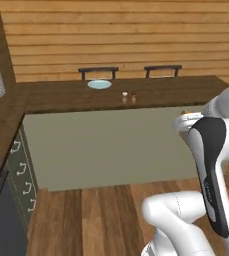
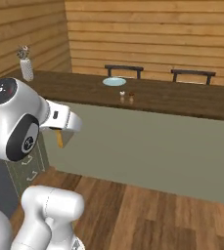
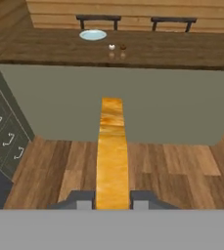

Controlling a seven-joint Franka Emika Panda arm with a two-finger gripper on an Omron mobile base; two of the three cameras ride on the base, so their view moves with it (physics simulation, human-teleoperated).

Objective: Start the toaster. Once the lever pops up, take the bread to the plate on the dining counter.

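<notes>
Bread in the grip, plate ahead across the dining counter

Your gripper was clamped narrow on the bread, the slice standing edge-on between the two fingers and jutting straight out ahead of them; in the right base view its tan corner hung just below the hand. The plate lay well ahead and a little left of the gripper, on the far part of the dining counter, with two small shakers between you and it. Judge the slice light, fairly stiff but crumbly: hold it by its flat faces near one edge, as you did, and don't squeeze harder.
</notes>
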